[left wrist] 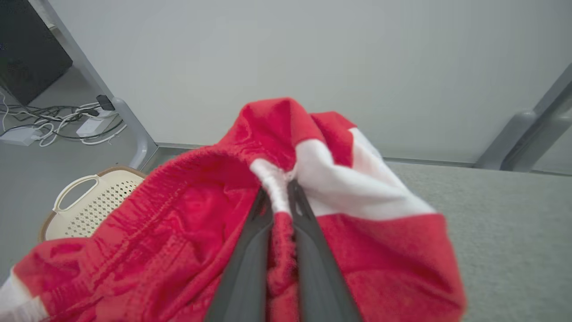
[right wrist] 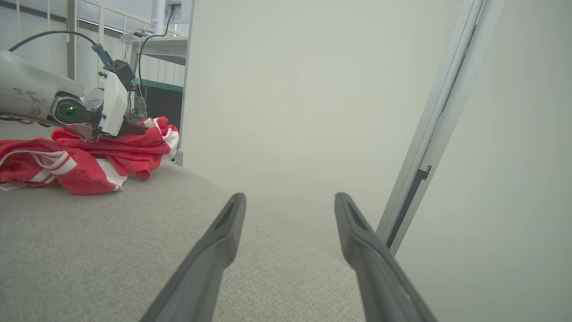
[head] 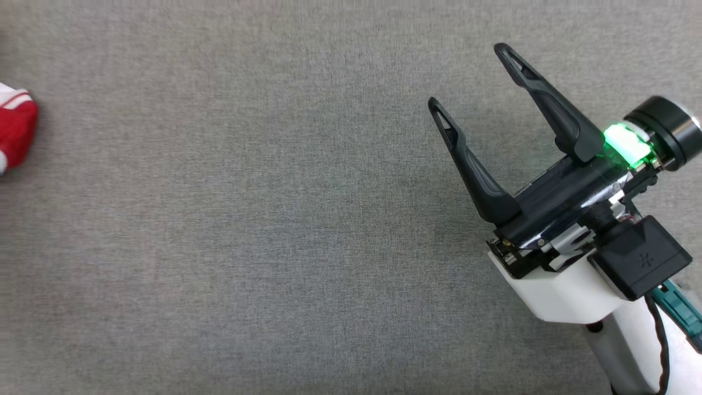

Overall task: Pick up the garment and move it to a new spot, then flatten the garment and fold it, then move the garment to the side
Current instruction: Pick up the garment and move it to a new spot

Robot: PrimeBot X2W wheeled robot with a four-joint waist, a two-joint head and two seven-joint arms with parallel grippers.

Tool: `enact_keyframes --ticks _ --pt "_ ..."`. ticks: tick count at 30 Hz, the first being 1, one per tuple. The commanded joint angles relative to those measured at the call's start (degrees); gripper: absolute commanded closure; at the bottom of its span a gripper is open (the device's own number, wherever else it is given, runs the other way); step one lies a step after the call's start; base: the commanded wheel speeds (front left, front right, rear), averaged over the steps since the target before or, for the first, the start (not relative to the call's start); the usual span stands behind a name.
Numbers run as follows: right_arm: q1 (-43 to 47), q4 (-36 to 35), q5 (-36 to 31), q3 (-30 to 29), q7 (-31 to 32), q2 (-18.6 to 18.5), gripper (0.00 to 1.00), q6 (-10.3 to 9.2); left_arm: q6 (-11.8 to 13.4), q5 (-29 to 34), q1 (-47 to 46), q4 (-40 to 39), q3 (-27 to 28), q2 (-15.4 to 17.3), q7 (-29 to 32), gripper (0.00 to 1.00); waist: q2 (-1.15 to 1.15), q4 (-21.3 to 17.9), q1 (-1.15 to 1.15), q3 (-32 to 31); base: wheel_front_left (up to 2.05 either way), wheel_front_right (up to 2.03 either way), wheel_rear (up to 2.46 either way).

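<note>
The garment (left wrist: 187, 223) is red with white bands, crumpled on the grey cloth surface. In the left wrist view my left gripper (left wrist: 280, 190) is shut on a bunched fold of it, red and white fabric squeezed between the two dark fingers. A corner of the garment (head: 13, 131) shows at the far left edge of the head view. Seen from the right wrist, the garment (right wrist: 85, 156) lies at the far left with the left gripper (right wrist: 140, 129) buried in its top. My right gripper (head: 471, 74) hovers open at the right of the surface, nothing between its fingers (right wrist: 223, 228).
A cream perforated laundry basket (left wrist: 85, 201) stands on the floor beyond the table's left edge, near cables (left wrist: 58, 120) and a metal post (left wrist: 129, 129). A pale wall and an aluminium frame bar (right wrist: 442, 112) rise behind the table's far edge. The grey surface (head: 247, 219) stretches between the arms.
</note>
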Motion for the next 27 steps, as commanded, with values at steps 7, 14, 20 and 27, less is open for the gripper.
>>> enact_keyframes --ticks 7,14,20,27 --pt "5.2 0.6 0.5 -3.6 -0.3 3.2 0.0 -0.1 0.0 -6.6 1.5 -12.4 -3.5 -0.9 3.0 1.0 0.0 1.2 0.0 -10.2 0.0 0.0 0.0" --pt "9.4 0.3 0.0 -7.2 -0.3 6.8 0.0 -0.11 0.1 -11.8 5.6 -28.0 -6.8 -3.9 8.2 1.0 0.0 -1.1 0.0 -19.1 0.0 0.0 0.0" --pt "12.8 -0.6 0.8 -10.7 -0.3 8.8 0.0 -0.11 1.4 -12.2 13.9 -38.8 -12.7 -9.9 11.8 1.0 0.0 -6.2 0.0 -24.1 0.0 0.0 0.0" --pt "16.7 -0.2 0.5 -11.5 -0.2 8.0 0.0 -0.11 3.1 -9.4 24.7 -41.5 -20.1 -16.5 8.2 1.0 0.0 -11.8 0.0 -27.0 0.0 0.0 0.0"
